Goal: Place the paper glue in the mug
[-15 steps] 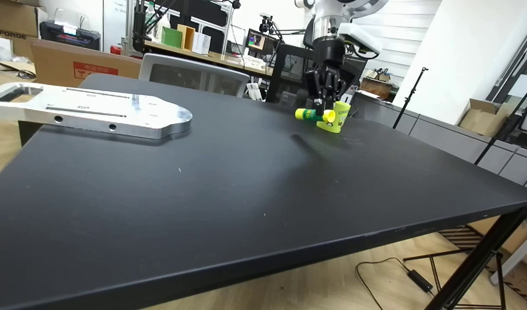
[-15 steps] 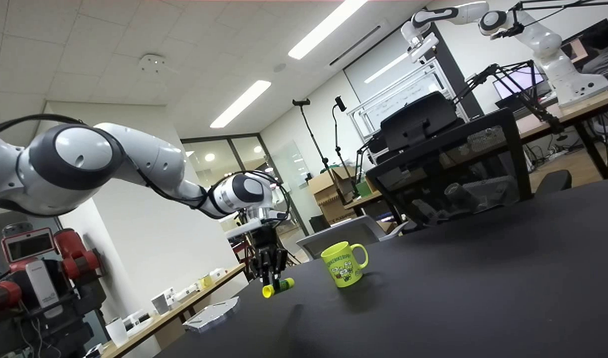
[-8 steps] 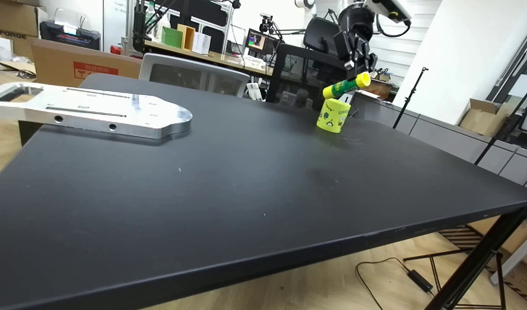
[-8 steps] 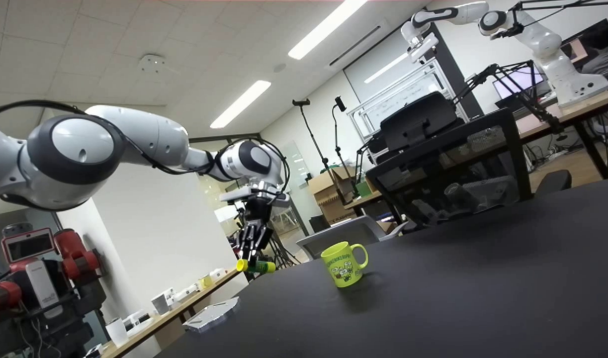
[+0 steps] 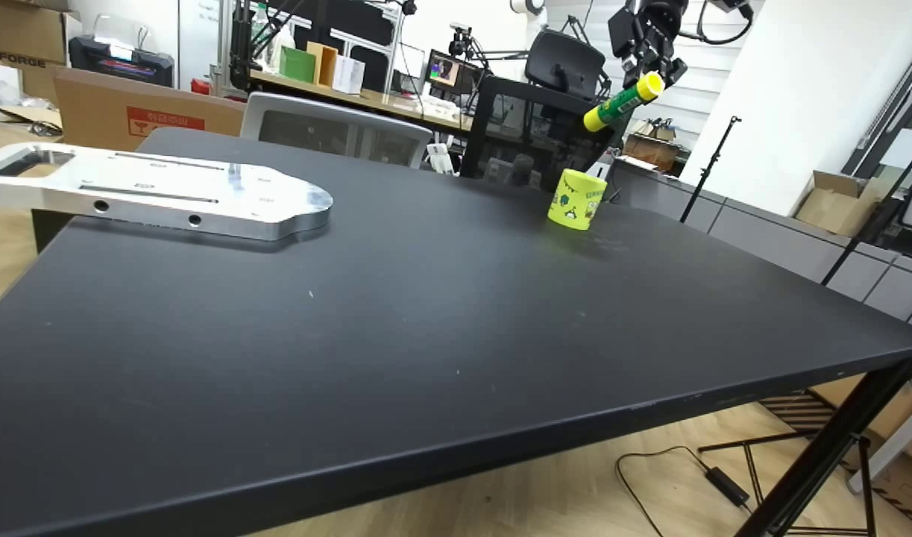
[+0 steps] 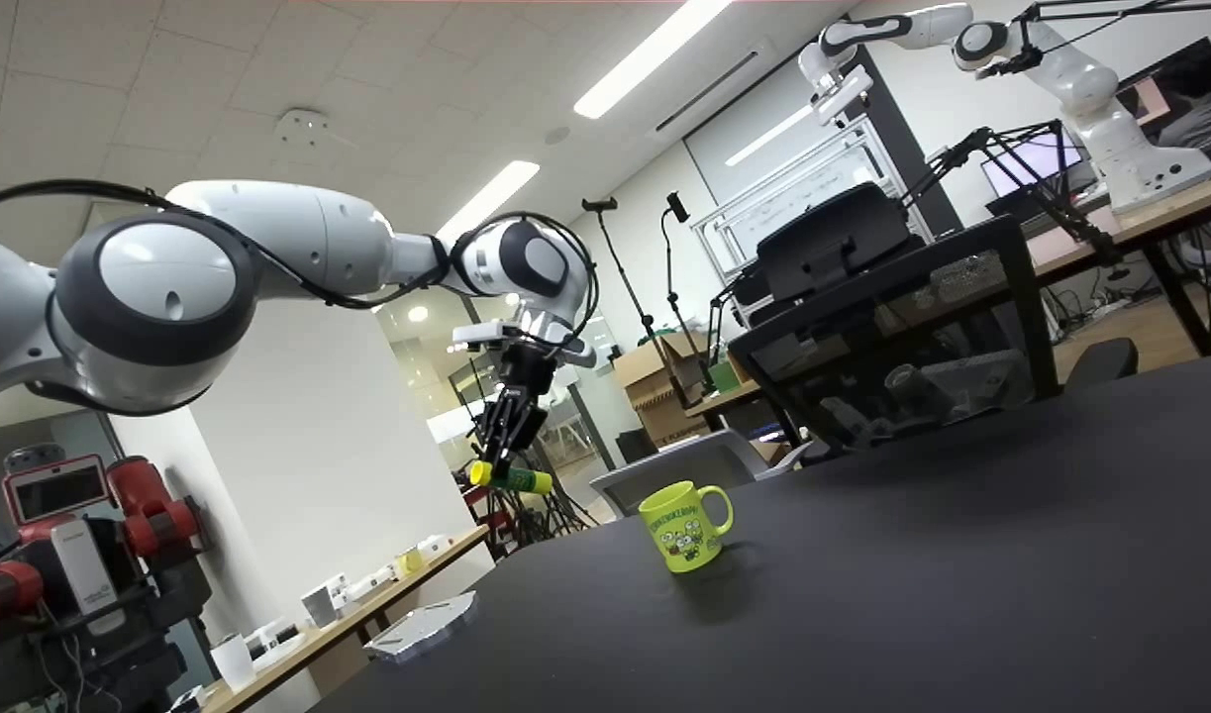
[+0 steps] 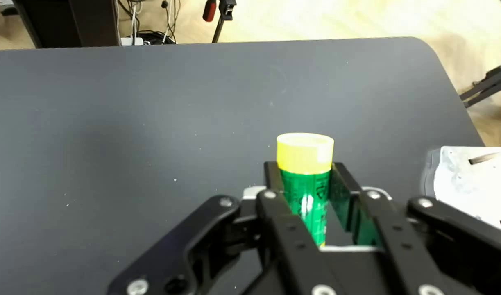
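The paper glue, a short cylinder with a green middle and yellow ends, shows in both exterior views (image 5: 623, 103) (image 6: 522, 479) and in the wrist view (image 7: 305, 200). My gripper (image 7: 306, 174) is shut on its green middle, a pad on each side. In the exterior views the gripper (image 5: 646, 77) (image 6: 504, 463) holds the glue tilted, well above the table. The lime yellow-green mug (image 5: 577, 200) (image 6: 680, 530) stands upright on the table, lower than the glue and apart from it. Its handle shows in an exterior view. The mug is out of the wrist view.
A flat silver metal device (image 5: 224, 186) (image 6: 423, 628) (image 7: 467, 184) lies at the edge of the black table (image 5: 396, 328). A grey chair (image 5: 329, 123) and a black mesh chair (image 6: 902, 337) stand close to the table.
My gripper has risen from low beside the mug to well above the table, carrying the glue, which has tilted. The mug has not moved.
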Robot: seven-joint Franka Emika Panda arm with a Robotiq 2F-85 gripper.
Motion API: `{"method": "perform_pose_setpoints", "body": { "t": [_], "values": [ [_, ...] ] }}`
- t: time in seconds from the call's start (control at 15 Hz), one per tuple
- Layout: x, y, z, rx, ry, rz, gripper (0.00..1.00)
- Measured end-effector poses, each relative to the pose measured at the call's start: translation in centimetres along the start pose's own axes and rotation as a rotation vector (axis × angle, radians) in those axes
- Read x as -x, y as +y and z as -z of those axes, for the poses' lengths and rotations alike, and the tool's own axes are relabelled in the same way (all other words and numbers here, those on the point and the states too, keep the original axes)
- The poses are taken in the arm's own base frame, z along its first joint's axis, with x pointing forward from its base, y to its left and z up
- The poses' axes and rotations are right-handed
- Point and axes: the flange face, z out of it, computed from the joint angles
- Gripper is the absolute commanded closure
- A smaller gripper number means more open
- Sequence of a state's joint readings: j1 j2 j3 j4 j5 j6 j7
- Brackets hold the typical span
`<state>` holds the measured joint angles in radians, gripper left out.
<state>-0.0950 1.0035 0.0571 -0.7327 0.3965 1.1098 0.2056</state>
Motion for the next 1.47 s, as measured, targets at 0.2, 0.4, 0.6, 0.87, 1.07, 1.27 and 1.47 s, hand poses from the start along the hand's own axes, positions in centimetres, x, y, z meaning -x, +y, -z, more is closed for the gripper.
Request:
{"method": "perform_pose_setpoints", "body": {
  "t": [0.2, 0.4, 0.6, 0.87, 1.07, 1.27, 1.47],
  "values": [
    [-0.5, 2.1, 1.5, -0.049, 0.038, -0.023, 0.66],
    [-0.8, 2.3, 1.4, -0.059, 0.038, -0.024, 0.66],
    [-0.8, 1.9, 1.3, -0.057, 0.038, -0.024, 0.66],
    [-0.8, 1.9, 1.3, -0.057, 0.04, -0.025, 0.66],
    [-0.8, 1.9, 1.4, -0.057, 0.04, -0.025, 0.66],
    [-0.8, 1.9, 1.4, -0.057, 0.04, -0.026, 0.66],
    [-0.8, 1.9, 1.3, -0.057, 0.039, -0.023, 0.91]
  ]
}}
